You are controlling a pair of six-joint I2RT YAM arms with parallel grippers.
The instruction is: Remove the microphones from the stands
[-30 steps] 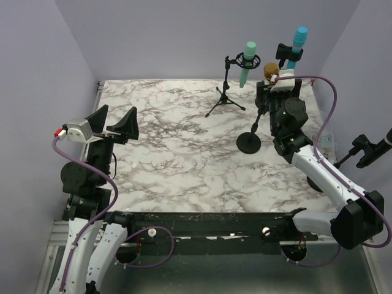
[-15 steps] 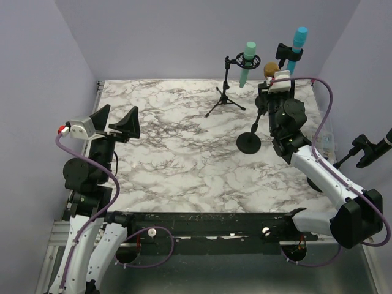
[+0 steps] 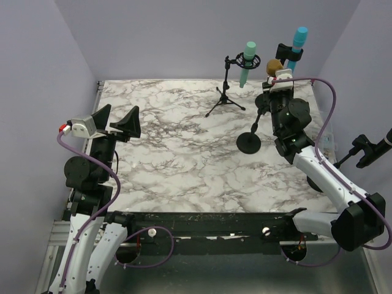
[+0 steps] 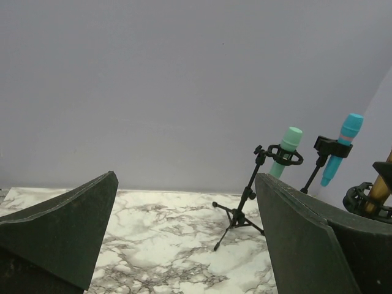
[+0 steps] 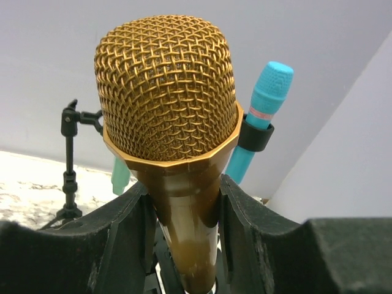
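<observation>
Two-sided contact: right pincer [image 5: 185,205] just narrowed onto the gold microphone [image 5: 168,92] handle. Lift off the stand [image 3: 248,143] looks next. Left pincer [image 4: 184,184] wide.

Marble-patterned table [image 3: 177,160] here, white with grey veining. Just to the near left of the right gripper [image 3: 274,89], the black round-base stand [image 3: 248,143] sits flat on the top. Further left of that gripper, the small tripod stand [image 3: 225,101] spreads its legs on the marble, well apart from the left gripper [image 3: 115,121].

Gold metal-mesh mic [image 5: 165,86], glossy marble-look tbl [image 3: 177,153]
</observation>
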